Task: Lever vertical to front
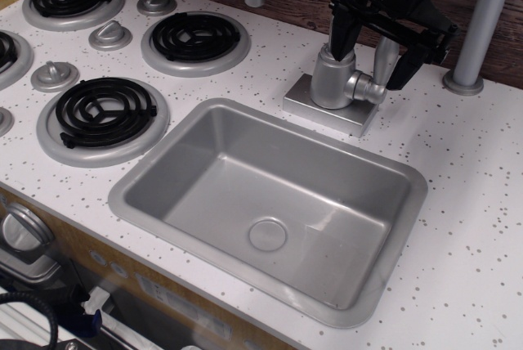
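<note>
Upper right of the frame: my gripper (377, 54) is down over the tap body (335, 78), fingers apart, straddling the upright lever (384, 59) on its side stub, behind the sink (163, 162).

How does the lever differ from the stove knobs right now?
The lever stands upright on a side stub of the tap body; the knobs sit flat on the counter. The lever is a slim paddle; the knobs are low cones. The gripper straddles the lever; the knobs are untouched. Both are silver-grey plastic.
</note>
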Motion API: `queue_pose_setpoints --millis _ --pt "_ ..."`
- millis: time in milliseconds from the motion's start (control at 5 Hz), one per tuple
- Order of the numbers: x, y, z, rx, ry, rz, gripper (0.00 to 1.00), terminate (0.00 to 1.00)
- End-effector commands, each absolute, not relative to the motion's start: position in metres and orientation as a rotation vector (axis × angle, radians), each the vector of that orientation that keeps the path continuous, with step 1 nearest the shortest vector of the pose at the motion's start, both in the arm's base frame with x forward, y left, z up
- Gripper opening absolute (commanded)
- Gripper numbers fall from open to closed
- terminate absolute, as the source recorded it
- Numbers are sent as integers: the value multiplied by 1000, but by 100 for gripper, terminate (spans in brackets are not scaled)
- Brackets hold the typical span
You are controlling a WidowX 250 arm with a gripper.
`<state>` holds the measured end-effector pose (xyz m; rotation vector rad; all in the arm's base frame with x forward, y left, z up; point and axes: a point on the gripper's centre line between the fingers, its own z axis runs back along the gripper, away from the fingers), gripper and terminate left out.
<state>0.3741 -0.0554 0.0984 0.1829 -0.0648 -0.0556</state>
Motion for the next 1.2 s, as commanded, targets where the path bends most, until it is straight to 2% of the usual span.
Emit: queue_pose_setpoints --millis 0,400,800,1000 --pt "374 -55 98 183 -65 -56 100 0" --pt "384 -59 109 218 -224 -100 100 0" --pt "405 -60 123 235 -235 -166 100 0" --pt "414 -62 121 221 -249 -191 100 0"
